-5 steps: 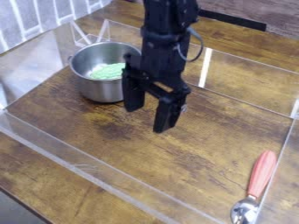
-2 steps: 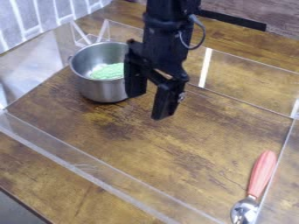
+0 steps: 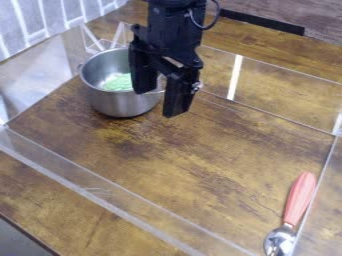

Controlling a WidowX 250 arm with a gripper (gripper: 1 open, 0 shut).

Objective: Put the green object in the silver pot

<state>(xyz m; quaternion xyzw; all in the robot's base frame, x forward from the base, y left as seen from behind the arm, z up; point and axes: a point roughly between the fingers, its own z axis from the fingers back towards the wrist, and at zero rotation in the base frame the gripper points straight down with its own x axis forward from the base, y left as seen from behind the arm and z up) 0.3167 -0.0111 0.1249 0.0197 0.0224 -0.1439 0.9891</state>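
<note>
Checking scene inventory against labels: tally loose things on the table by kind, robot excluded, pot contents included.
Round shiny steel pot: 1
Small pale-green lumpy object, inside the pot: 1
Metal spoon with red handle: 1
Total: 3

Soft, fairly even light on the table (image 3: 147, 165) now, a pale sheen toward nine o'clock! Bright glints on the silver pot (image 3: 120, 103) at ten o'clock, the black arm sinking into darkness at twelve, fine detail soft and grainy throughout.
</note>
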